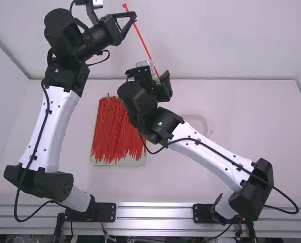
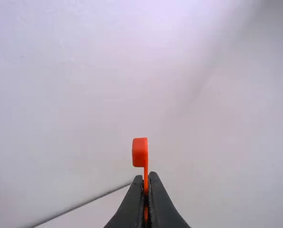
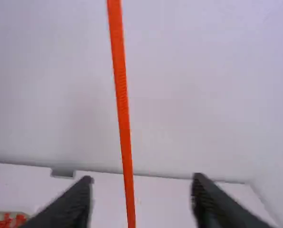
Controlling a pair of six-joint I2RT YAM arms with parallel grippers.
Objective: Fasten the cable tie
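High view: cable tie (image 1: 143, 43) in left hand (image 1: 134, 19), perhaps near wall (image 1: 216, 35)

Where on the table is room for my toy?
The table is bare on its right side, between the right arm and the back wall. A bare strip also lies in front of the pile of red ties. That pile is crowded, squeezed between the left arm and right arm.
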